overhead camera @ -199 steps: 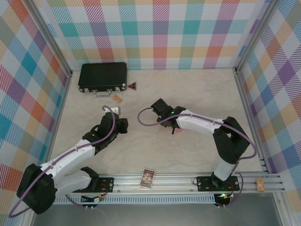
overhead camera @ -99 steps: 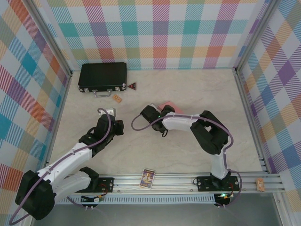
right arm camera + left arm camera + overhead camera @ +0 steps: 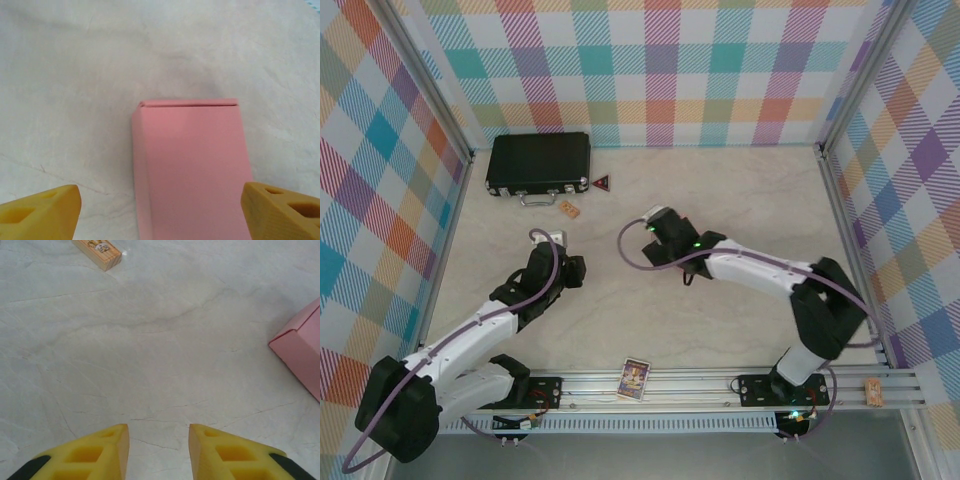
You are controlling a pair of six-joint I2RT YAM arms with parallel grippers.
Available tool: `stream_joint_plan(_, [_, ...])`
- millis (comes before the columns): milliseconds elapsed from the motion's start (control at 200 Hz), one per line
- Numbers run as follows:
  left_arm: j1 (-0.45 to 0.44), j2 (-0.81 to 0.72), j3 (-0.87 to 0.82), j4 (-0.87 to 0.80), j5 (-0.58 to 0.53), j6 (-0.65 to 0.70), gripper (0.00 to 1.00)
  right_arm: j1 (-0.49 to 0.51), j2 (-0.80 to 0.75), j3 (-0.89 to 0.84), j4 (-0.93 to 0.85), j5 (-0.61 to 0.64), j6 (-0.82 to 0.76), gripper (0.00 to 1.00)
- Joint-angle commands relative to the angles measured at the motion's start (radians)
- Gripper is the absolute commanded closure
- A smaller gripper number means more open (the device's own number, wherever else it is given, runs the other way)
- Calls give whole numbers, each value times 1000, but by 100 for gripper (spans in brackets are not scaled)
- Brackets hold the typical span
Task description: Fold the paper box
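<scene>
I see the right fingers (image 3: 45,212) spread wide: two yellow wedges with hollow pockets, one at each lower corner of the wrist view, gripping nothing. The box (image 3: 192,170) lies flat on the counter (image 3: 75,75) between them and reaches out ahead of their tips. I cannot see either finger touching it. It is a small rectangular block of matte salmon-pink card with a smooth top face, a darker side wall towards the left finger, and a thin folded lip across its far end. The left fingers (image 3: 112,450) are the same yellow wedges with black backs, parted by a narrower gap with only bare counter between them. Ahead of them and to the right, well apart, one crisp corner of the box shows with a crease along its edge. Far ahead and to the left lies a pale wooden block (image 3: 97,247) with visible grain and a small printed picture. The counter is glossy, cream and faintly veined like marble. From above, a black hard case (image 3: 538,162) with a metal handle sits beyond the left fingers.
</scene>
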Motion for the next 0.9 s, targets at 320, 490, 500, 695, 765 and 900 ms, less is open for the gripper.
stream_joint_plan(320, [80,121,147,22,-411,208,50,-397,-205,-208,94,178,374,14])
stream_joint_plan(490, [183,216,108,186,-417,293,37,-555,-197,-241,146,118,322,14])
stream_joint_plan(500, [188,221,105,195,-413,295,36,-564,-197,-247,150,109,317,14])
stream_joint_plan(695, [282,308,63,338,-345,340,13,-703,-194,-345,307,-53,258,14])
stream_joint_plan(765, [312,333,50,390,-302,355,0,-730,-191,-389,397,-105,227,13])
stream_joint_plan(900, [383,364,27,474,-173,374,0,-782,-194,-497,610,-212,187,13])
